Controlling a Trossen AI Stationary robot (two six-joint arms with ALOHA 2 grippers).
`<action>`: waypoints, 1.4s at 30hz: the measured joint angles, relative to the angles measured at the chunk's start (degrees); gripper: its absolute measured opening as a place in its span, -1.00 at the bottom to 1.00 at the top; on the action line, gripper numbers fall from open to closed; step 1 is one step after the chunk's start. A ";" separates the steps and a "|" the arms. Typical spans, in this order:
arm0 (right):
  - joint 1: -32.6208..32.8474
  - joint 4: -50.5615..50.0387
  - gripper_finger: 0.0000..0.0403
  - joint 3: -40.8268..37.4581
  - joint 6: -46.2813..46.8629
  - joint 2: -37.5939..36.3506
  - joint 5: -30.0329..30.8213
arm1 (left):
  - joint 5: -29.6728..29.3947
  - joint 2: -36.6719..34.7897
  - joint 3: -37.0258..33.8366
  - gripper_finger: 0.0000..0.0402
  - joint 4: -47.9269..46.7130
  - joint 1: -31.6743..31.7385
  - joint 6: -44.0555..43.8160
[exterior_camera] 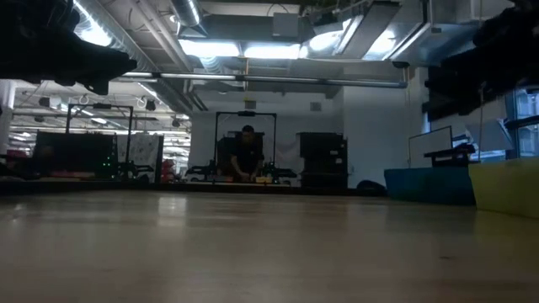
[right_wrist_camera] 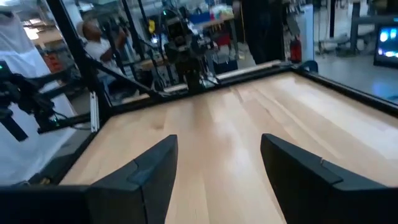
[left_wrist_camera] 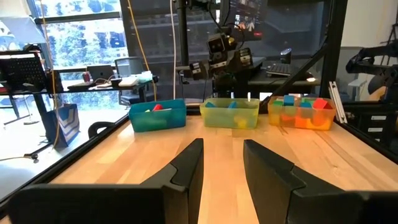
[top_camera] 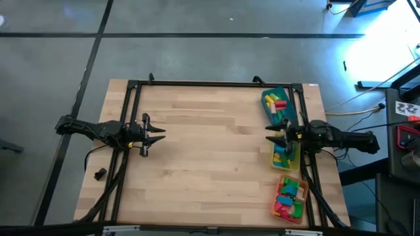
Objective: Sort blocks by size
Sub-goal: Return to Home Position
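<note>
The blocks lie in three trays along the table's right side: a teal tray [top_camera: 277, 105] at the far end, a yellow tray [top_camera: 286, 155] in the middle and an orange tray [top_camera: 291, 198] nearest. They also show in the left wrist view: the teal tray [left_wrist_camera: 157, 115], the yellow tray [left_wrist_camera: 230, 112] and the orange tray [left_wrist_camera: 301, 112]. My left gripper [top_camera: 156, 136] is open and empty above the table's left part. My right gripper [top_camera: 274, 138] is open and empty above the yellow tray's far end. Its fingers [right_wrist_camera: 155, 171] show wide apart.
A small dark lump [top_camera: 100, 174] lies on the wood by the table's left edge. A black frame [top_camera: 216, 84] runs along the table's far edge and sides. The bare wood between the arms [top_camera: 210, 144] holds nothing. A person [exterior_camera: 246, 156] stands in the room beyond.
</note>
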 joint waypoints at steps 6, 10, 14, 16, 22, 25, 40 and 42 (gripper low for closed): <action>0.00 3.89 0.15 -3.48 -0.37 0.09 -0.04 | 0.01 0.00 0.00 -0.50 0.00 0.00 -0.01; 0.00 4.87 0.15 -3.66 -1.74 0.52 0.38 | -0.01 -0.02 0.00 -0.50 0.00 0.00 -0.02; 0.00 6.40 0.15 -3.87 -5.25 0.52 1.20 | -0.01 -0.01 0.00 -0.50 0.00 0.00 -0.02; 0.00 7.47 0.15 -3.86 -7.76 0.50 0.97 | 0.00 0.00 0.00 -0.50 0.00 0.00 -0.01; 0.00 5.73 0.15 -3.80 -10.90 0.52 0.59 | 0.01 0.00 0.00 -0.50 0.00 0.00 0.00; 0.00 4.06 0.15 -3.57 -10.92 0.50 0.47 | 0.01 -0.02 0.00 -0.50 0.00 0.00 0.00; 0.00 4.48 0.15 -3.66 -10.92 0.55 0.02 | 0.01 -0.02 0.00 -0.50 0.00 0.00 0.00; 0.02 4.84 0.15 -3.71 -10.92 0.55 0.02 | -0.01 0.00 0.00 -0.50 0.00 0.00 0.00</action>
